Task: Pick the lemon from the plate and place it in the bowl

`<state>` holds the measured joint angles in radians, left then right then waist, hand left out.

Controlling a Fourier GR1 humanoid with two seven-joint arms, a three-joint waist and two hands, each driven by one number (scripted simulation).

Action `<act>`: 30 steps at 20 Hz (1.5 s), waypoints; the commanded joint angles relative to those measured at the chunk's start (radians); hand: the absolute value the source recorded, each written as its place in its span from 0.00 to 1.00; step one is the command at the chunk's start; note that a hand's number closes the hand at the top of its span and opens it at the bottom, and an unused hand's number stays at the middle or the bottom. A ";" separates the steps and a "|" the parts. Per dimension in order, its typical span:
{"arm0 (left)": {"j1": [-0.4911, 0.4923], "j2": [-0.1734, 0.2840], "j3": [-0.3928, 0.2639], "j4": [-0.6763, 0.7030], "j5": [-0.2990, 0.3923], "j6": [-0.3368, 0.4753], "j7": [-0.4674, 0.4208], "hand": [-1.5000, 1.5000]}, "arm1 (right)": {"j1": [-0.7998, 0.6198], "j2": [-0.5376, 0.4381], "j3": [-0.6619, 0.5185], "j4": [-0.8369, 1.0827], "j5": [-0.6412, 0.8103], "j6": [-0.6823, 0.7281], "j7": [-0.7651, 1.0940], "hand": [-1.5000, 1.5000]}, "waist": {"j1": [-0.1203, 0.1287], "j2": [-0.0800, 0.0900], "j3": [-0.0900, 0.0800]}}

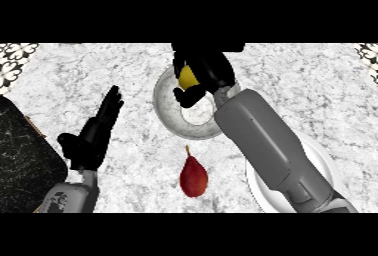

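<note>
My right hand (209,70) hangs over the grey marbled bowl (171,114) at the counter's middle, its fingers curled round the yellow lemon (188,77). Only a slice of the lemon shows between the fingers. The white plate (322,159) lies at the lower right, mostly hidden under my right forearm. At the left, my left hand (94,134) rests open with its fingers pointing up, well apart from the bowl.
A dark red pear-shaped fruit (193,176) lies on the counter just below the bowl. A black slab (22,160) fills the lower left corner. Patterned edges (15,62) show at both upper corners.
</note>
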<state>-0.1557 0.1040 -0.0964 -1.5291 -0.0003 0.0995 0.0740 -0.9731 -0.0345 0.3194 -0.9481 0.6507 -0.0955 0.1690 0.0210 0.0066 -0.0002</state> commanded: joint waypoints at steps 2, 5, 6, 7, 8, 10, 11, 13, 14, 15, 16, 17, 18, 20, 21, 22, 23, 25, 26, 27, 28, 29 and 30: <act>0.021 -0.026 -0.018 0.010 -0.013 0.008 -0.016 0.50 | 0.030 0.033 -0.047 0.163 -0.072 0.060 -0.113 0.00 | 0.000 0.001 0.000; 0.007 -0.002 0.004 -0.002 0.010 -0.022 0.004 0.50 | -0.029 0.025 -0.095 0.224 -0.120 0.138 -0.228 0.00 | 0.000 0.000 0.000; -0.013 0.013 0.029 0.021 0.011 -0.024 -0.019 0.50 | 0.009 -0.015 -0.131 0.242 -0.156 0.136 -0.328 0.00 | 0.000 0.003 0.000; 0.017 -0.022 -0.025 -0.029 -0.027 0.011 0.023 0.50 | -0.027 0.025 -0.152 0.210 -0.174 0.142 -0.277 0.00 | -0.003 -0.003 0.001; -0.045 -0.002 0.016 0.001 -0.003 -0.004 0.034 0.50 | -0.020 0.033 -0.152 0.280 -0.186 0.076 -0.346 0.00 | 0.006 0.003 0.001; -0.040 0.003 0.033 0.063 0.001 -0.019 -0.019 0.50 | 0.000 0.034 -0.165 0.246 -0.232 0.073 -0.397 0.00 | -0.001 0.002 0.000; -0.017 0.006 0.024 0.035 0.007 -0.030 -0.006 0.50 | 0.004 0.034 -0.140 0.186 -0.281 0.043 -0.361 0.00 | 0.001 -0.002 0.000; -0.031 -0.004 0.013 0.022 -0.014 -0.008 0.019 0.50 | -0.018 0.027 -0.238 0.158 -0.294 0.087 -0.386 0.00 | -0.013 -0.005 0.001; -0.017 -0.021 -0.007 -0.006 -0.035 0.016 0.022 0.50 | -0.020 0.034 -0.200 0.142 -0.342 0.000 -0.358 0.00 | 0.001 -0.005 0.001; 0.057 -0.005 -0.006 -0.038 -0.013 -0.017 -0.011 0.50 | -0.063 0.003 -0.284 0.164 -0.334 0.071 -0.370 0.00 | -0.003 -0.006 0.000; 0.027 0.043 0.046 -0.054 0.034 -0.061 0.029 0.50 | -0.014 0.004 -0.286 0.201 -0.321 0.028 -0.446 0.00 | -0.002 -0.003 0.000; 0.018 -0.007 0.022 -0.006 -0.011 -0.004 0.000 0.50 | -0.064 0.006 -0.306 0.140 -0.359 0.085 -0.329 0.00 | -0.014 -0.007 0.000; 0.041 -0.021 0.001 0.003 -0.034 0.006 -0.028 0.50 | -0.027 -0.005 -0.317 0.132 -0.378 0.105 -0.362 0.00 | -0.016 -0.006 0.000; 0.015 -0.025 0.013 -0.012 -0.019 0.004 0.003 0.50 | -0.014 -0.024 -0.331 0.084 -0.401 0.145 -0.290 0.00 | -0.020 -0.008 0.000; -0.024 -0.037 0.000 0.022 -0.051 0.030 0.023 0.50 | -0.014 -0.050 -0.368 0.121 -0.435 0.172 -0.322 0.00 | -0.021 -0.006 0.000; 0.027 -0.055 -0.029 -0.046 -0.062 0.044 0.028 0.50 | 0.053 -0.034 -0.339 0.079 -0.430 0.189 -0.324 0.00 | -0.020 -0.009 0.000; 0.027 -0.014 0.021 -0.025 -0.015 -0.004 0.012 0.50 | 0.013 -0.078 -0.391 0.094 -0.473 0.228 -0.323 0.00 | -0.018 -0.007 0.000; 0.043 -0.042 -0.014 -0.064 -0.045 0.026 0.023 0.50 | 0.011 -0.104 -0.419 0.048 -0.528 0.297 -0.255 0.00 | -0.019 -0.010 0.000; -0.004 -0.027 0.014 -0.007 -0.036 0.011 0.007 0.50 | 0.041 -0.086 -0.433 0.078 -0.548 0.297 -0.313 0.00 | -0.019 -0.006 0.000; 0.009 0.003 0.035 -0.034 -0.007 -0.026 0.016 0.50 | 0.066 -0.119 -0.441 0.082 -0.555 0.328 -0.327 0.00 | -0.017 -0.006 0.000; -0.007 0.002 0.044 -0.018 -0.013 -0.014 0.043 0.50 | 0.096 -0.117 -0.429 0.057 -0.554 0.341 -0.326 0.00 | -0.020 -0.007 0.000; 0.018 -0.017 0.022 -0.033 -0.018 -0.012 0.024 0.50 | 0.102 -0.145 -0.435 0.037 -0.579 0.401 -0.318 0.00 | -0.020 -0.007 0.000; 0.016 -0.030 0.009 -0.043 -0.043 0.011 0.033 0.50 | 0.105 -0.141 -0.437 0.071 -0.575 0.400 -0.361 0.00 | -0.016 -0.006 0.000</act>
<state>-0.1476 0.0849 -0.0779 -1.5548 -0.0273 0.1001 0.0983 -0.9048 -0.1397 -0.0930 -0.8789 0.1198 0.2225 -0.1568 0.0024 -0.0004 0.0001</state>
